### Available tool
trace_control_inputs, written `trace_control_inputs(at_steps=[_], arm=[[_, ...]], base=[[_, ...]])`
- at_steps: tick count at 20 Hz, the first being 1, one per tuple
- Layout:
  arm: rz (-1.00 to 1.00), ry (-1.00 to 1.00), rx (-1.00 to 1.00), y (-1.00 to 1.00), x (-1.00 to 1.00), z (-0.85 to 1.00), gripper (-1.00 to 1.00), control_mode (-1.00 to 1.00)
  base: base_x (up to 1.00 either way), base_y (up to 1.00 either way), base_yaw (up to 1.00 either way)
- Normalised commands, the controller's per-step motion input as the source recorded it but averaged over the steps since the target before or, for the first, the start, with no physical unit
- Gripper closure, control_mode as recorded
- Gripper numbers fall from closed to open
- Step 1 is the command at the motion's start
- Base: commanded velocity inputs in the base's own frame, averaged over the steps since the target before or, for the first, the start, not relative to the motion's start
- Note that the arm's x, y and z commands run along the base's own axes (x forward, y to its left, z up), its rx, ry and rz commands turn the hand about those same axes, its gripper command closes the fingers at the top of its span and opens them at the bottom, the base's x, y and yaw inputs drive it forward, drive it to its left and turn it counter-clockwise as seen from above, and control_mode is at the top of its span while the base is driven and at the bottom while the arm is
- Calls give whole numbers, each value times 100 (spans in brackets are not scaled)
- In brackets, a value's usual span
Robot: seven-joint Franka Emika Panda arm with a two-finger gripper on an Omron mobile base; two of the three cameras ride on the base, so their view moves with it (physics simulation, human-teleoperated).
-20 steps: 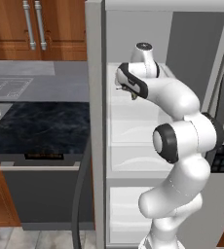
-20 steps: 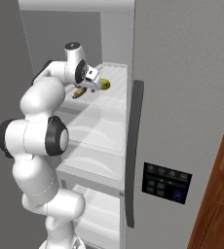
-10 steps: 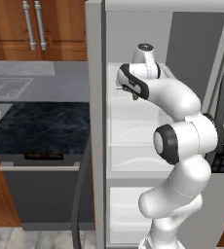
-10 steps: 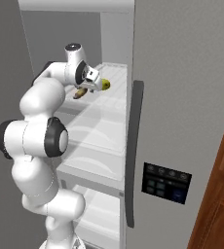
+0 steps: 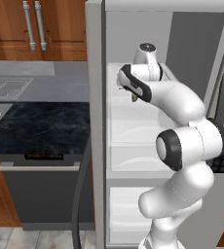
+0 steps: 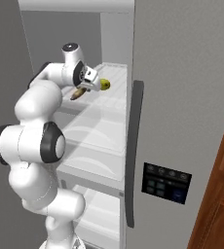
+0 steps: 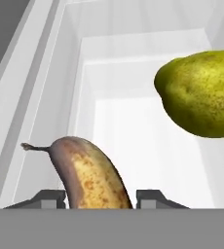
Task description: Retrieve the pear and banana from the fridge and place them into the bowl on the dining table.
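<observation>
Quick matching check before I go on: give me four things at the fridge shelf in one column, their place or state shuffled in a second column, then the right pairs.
Things:
1. banana
2. pear
3. gripper
4. fridge

Place or state:
A. door open, white shelves showing
B. lies between the two dark fingertips, stem end pointing away from the hand
C. reaching in over the upper shelf, a fingertip on each side of a fruit
D. sits free on the shelf, off to one side of the fingertips

Pairs: 1-B, 2-D, 3-C, 4-A
</observation>
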Motion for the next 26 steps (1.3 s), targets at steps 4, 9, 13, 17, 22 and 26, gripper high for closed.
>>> trace_control_inputs(at_steps=[4,9,13,17,22,26], arm=[[0,-1,0,-2,-43,4,100,-100],[0,0,0,-16,-54,28,100,-100],[0,-3,0,-23,-66,54,100,-100],[0,-4,0,-27,-96,56,100,-100],[2,-2,0,-13,-100,19,100,-100],[4,-1,0,-1,-90,-2,100,-100]], base=[[0,0,0],[0,0,0],[0,0,0],[0,0,0],[0,0,0],[0,0,0]])
